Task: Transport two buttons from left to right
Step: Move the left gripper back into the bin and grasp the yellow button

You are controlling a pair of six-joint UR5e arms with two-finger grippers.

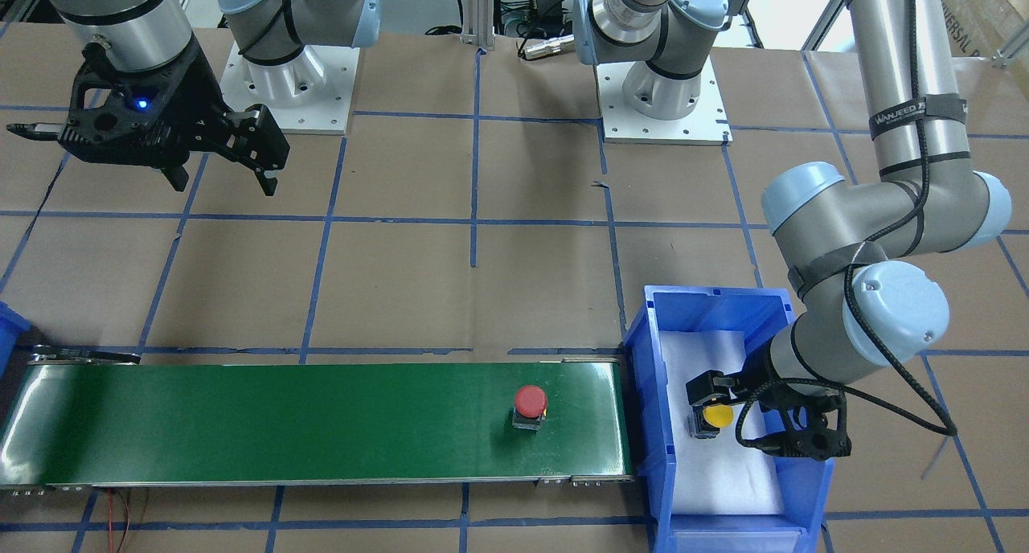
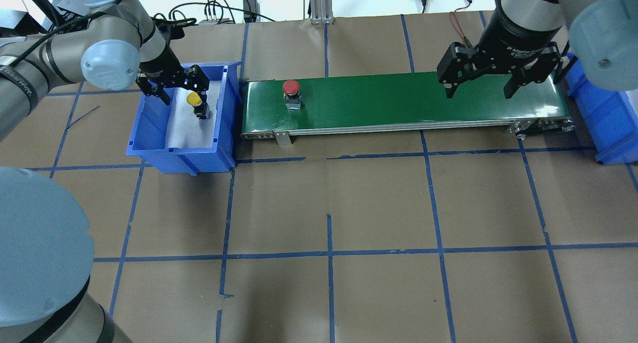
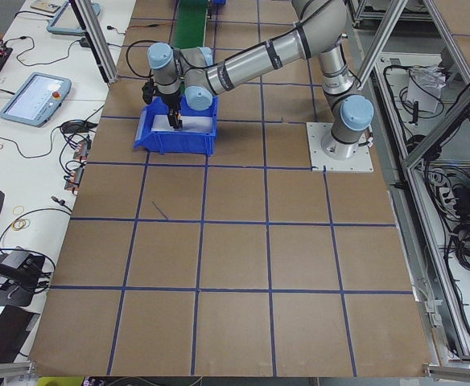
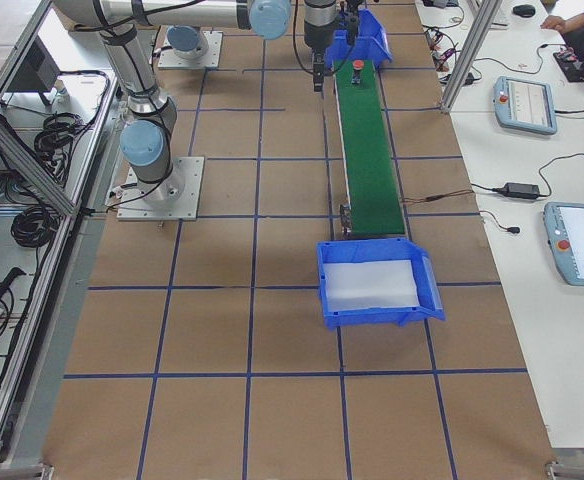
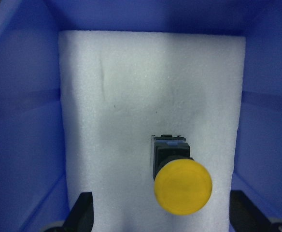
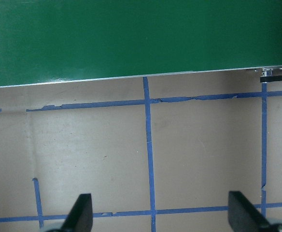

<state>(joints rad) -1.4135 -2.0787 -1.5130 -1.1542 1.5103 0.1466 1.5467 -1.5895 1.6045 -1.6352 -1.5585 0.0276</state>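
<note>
The yellow button (image 5: pixel 182 186) rests on white foam inside the blue bin (image 2: pixel 179 156) at the left end of the conveyor. My left gripper (image 2: pixel 182 91) is down in that bin, open, with one finger on each side of the yellow button (image 1: pixel 716 415) and visible gaps between them. The red button (image 2: pixel 290 87) stands on the green belt (image 2: pixel 398 101) near its left end. My right gripper (image 2: pixel 481 88) hangs open and empty above the table beside the belt; its wrist view shows the belt edge (image 6: pixel 131 38) and the table.
A second blue bin (image 2: pixel 608 118) lined with white foam (image 4: pixel 372 285) sits past the conveyor's right end. Brown table paper with blue tape lines surrounds the conveyor. Tablets and cables lie on the side bench (image 4: pixel 527 105).
</note>
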